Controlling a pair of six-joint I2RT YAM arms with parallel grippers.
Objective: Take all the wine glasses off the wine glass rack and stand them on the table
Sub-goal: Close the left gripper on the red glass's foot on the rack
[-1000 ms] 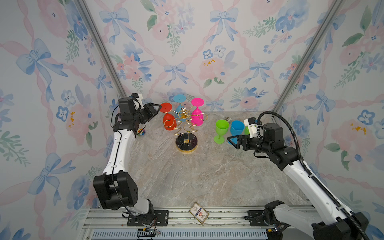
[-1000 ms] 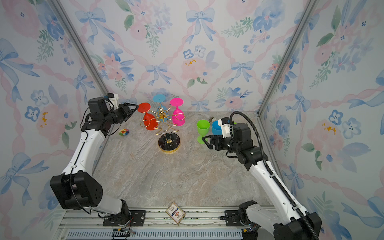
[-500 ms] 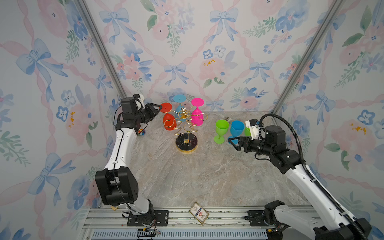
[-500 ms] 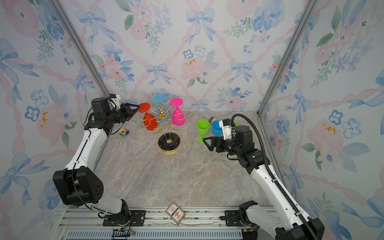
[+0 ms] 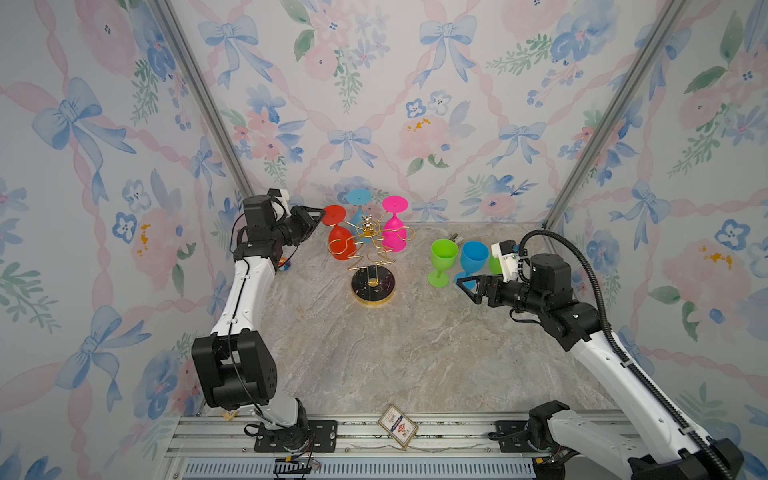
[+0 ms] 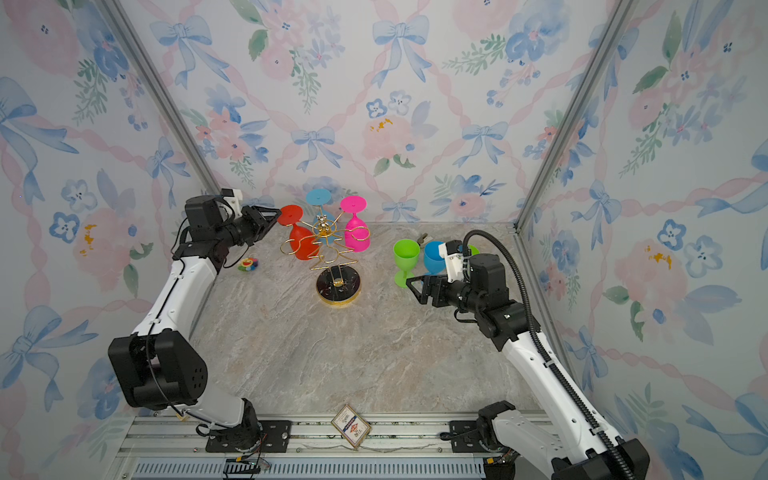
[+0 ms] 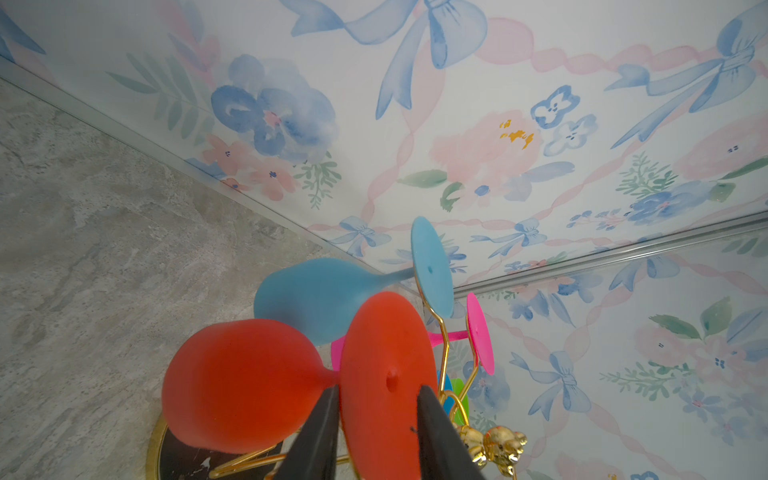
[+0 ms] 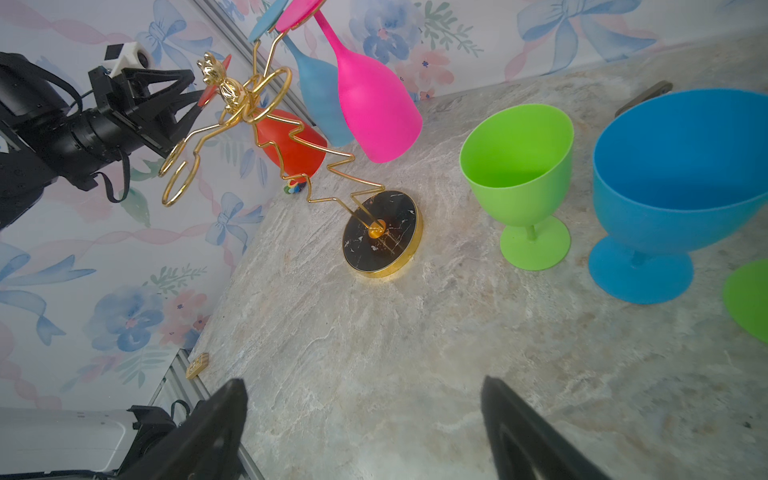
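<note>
While the red wine glass (image 7: 245, 382) hangs inverted at ten o'clock on the wine glass rack (image 5: 372, 286), left fingers (image 7: 326, 415) straddle its foot, whether clenched I cannot tell; right fingers (image 8: 216, 424), three o'clock, spread released.

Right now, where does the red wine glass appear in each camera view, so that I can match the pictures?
In a top view: the red wine glass hangs upside down at the left of the rack.
In a top view: the same place.
Left wrist: nearest thing, its foot between the fingers of the left hand.
Right wrist: partly behind the gold wires.
Shared landmark: the gold figurine atop the rack.
</note>
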